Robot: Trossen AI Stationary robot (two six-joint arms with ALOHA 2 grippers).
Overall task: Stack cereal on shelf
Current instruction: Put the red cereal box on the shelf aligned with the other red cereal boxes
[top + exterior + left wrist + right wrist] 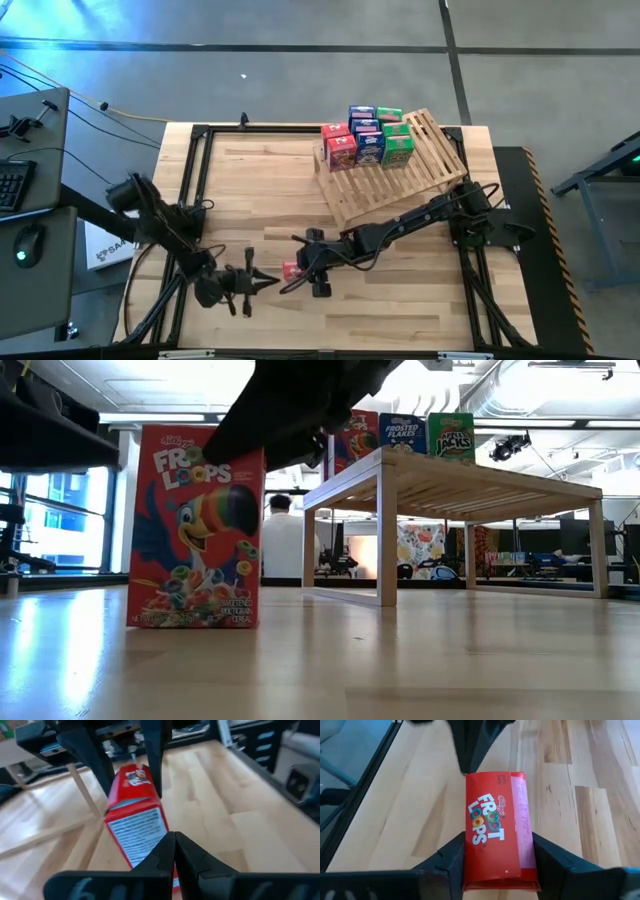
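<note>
Right gripper (500,865) jaws astride upright red cereal box (497,827), closed left gripper (174,851) just beside, shelf (395,170) behind.

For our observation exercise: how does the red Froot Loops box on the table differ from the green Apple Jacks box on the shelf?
The Froot Loops box is red and stands on the wooden tabletop; the Apple Jacks box is green and sits up on the slatted shelf. The Froot Loops box stands alone between the right gripper's fingers; the Apple Jacks box stands beside other boxes, untouched. Both are upright cereal boxes.
</note>
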